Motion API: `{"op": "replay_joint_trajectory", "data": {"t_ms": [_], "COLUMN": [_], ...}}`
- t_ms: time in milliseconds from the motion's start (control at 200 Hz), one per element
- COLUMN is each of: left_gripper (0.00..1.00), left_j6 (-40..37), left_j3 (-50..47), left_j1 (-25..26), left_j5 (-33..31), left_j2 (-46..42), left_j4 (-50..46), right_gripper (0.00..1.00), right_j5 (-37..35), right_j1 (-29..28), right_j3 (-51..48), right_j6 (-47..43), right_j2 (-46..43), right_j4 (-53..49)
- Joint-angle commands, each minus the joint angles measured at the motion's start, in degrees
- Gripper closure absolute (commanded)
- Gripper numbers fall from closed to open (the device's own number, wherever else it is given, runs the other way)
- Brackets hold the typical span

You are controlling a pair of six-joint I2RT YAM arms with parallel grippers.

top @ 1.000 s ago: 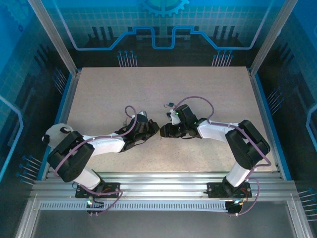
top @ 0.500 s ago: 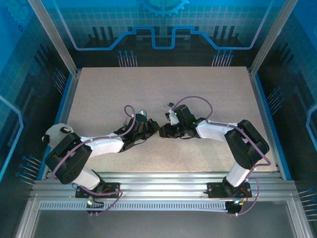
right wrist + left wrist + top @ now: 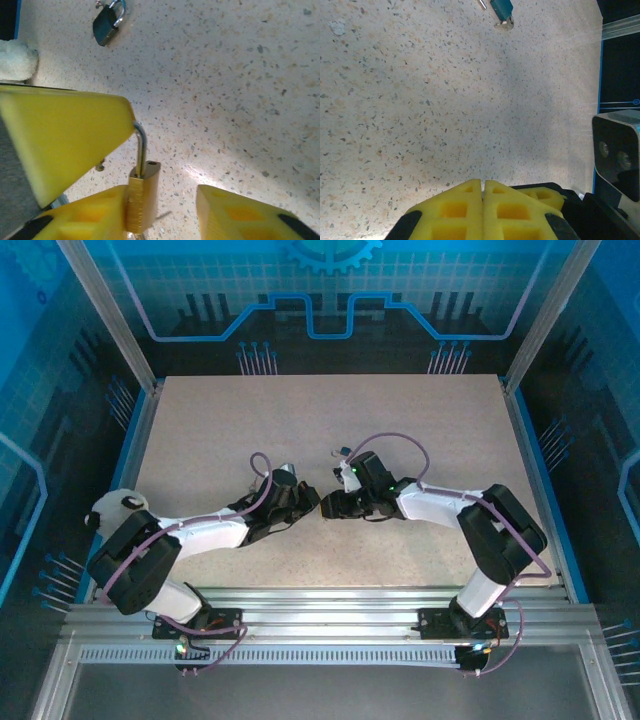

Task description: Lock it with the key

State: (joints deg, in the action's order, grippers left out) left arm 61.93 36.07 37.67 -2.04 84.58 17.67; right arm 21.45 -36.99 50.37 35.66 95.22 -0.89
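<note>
The right gripper (image 3: pixel 167 202) stands partly open at the bottom of the right wrist frame. A brass padlock (image 3: pixel 142 192) leans on one yellow finger, clear of the other. Its shackle (image 3: pixel 142 150) rises to the tip of the left gripper (image 3: pixel 483 192), pads pressed together; whether they pinch it cannot be told. A dark padlock (image 3: pixel 106 27) lies upper left on the speckled table (image 3: pixel 240 75), and shows teal, with a silver key (image 3: pixel 502 9) in it, at the left wrist frame's top edge.

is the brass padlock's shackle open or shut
Open, it seems: on the brass padlock one shackle leg rises from the body, and the hole beside it looks empty.
</note>
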Motion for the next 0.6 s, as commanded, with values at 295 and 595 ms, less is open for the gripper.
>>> {"op": "replay_joint_trajectory", "data": {"t_ms": [295, 595], "left_gripper": [1.00, 1.00], "left_j6": [-1.2, -0.5], "left_j3": [1.0, 0.4], "left_j1": [0.3, 0.2], "left_j5": [0.3, 1.3], "left_j2": [-1.5, -1.6], "left_j4": [-1.7, -0.6], "right_gripper": [0.68, 0.73], "right_j5": [-2.7, -3.0], "right_j1": [-2.6, -2.6], "right_j3": [2.1, 2.1], "right_j6": [-1.2, -1.0], "right_j2": [-0.9, -0.9], "right_j4": [-0.3, -0.3]}}
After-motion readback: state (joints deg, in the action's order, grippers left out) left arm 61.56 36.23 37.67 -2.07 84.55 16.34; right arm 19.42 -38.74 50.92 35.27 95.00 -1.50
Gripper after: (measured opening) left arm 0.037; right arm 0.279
